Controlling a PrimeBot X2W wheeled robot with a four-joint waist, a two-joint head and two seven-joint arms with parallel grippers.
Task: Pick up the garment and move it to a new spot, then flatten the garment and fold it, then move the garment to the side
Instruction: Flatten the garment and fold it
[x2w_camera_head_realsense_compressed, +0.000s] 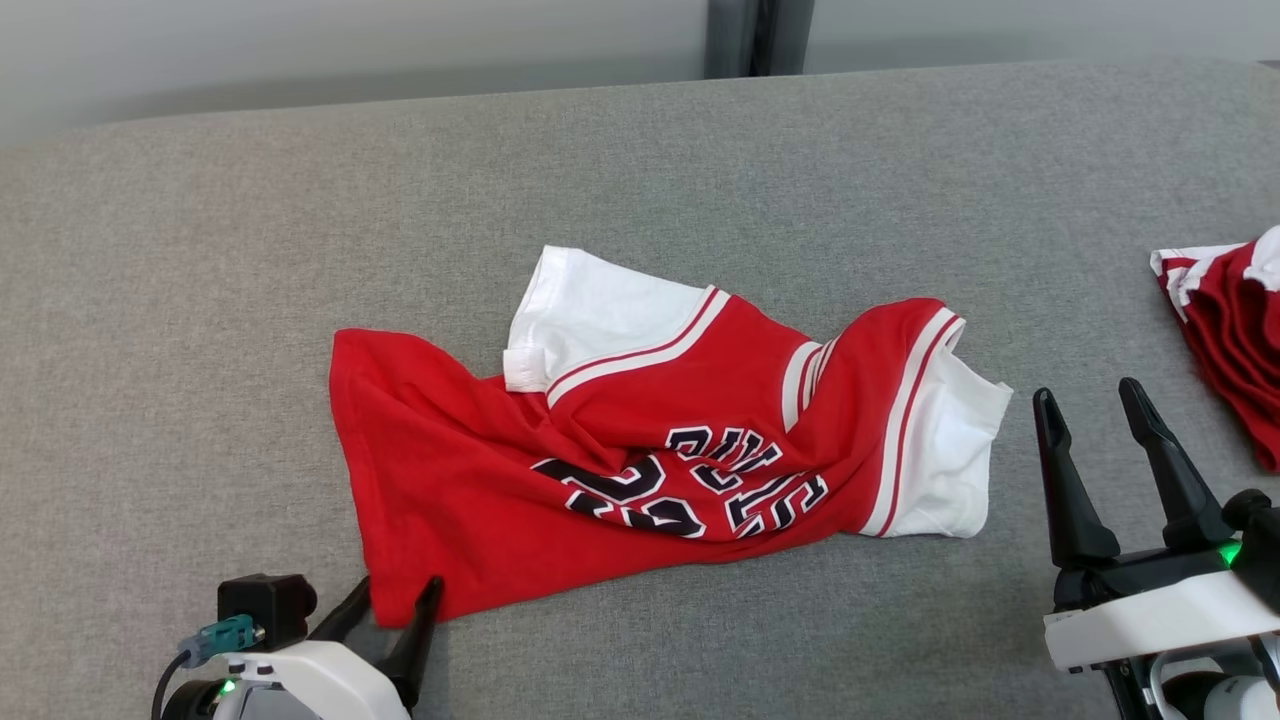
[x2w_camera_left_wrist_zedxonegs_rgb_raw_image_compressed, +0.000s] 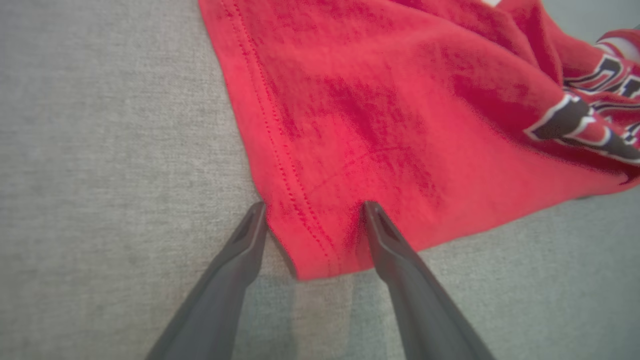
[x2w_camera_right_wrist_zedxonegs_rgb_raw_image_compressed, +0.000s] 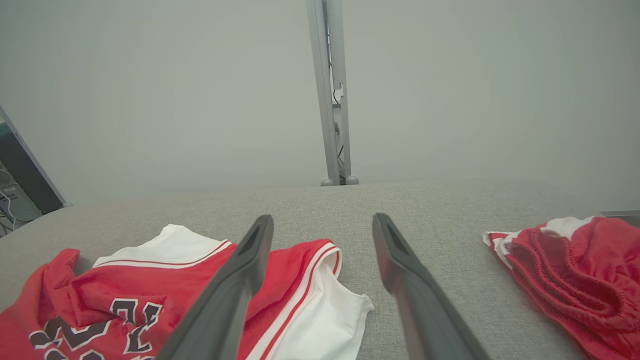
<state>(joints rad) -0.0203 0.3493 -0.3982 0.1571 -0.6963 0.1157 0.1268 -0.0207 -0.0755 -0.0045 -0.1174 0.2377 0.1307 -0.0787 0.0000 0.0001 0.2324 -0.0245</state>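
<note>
So the jersey (x2w_camera_head_realsense_compressed: 640, 450) sits crumpled around the middle of the counter (x2w_camera_head_realsense_compressed: 200, 300), long axis running left-right along the near edge, hem toward the left edge and the white sleeves toward the right. The left gripper (x2w_camera_head_realsense_compressed: 398, 585) is the one that matters here: it's down at the jersey's near-left hem corner (x2w_camera_left_wrist_zedxonegs_rgb_raw_image_compressed: 310, 260) with its jaws spread wide, one finger off the cloth on bare counter, the other over the red fabric, so the corner lies right between them. Looks to me like closing there would pinch it, but nothing's pinched yet. The right gripper (x2w_camera_head_realsense_compressed: 1088, 392) hangs just beside the right sleeve (x2w_camera_head_realsense_compressed: 950, 450), jaws spread too, holding nothing, and it's clearly farther from any cloth. The left wrist view gives you the stitched hem and how the fingers straddle it, which the head view barely shows. The right wrist view points out low across the counter instead, and catches the shorts (x2w_camera_right_wrist_zedxonegs_rgb_raw_image_compressed: 575, 270) piled by the right edge, well apart from the jersey.
</note>
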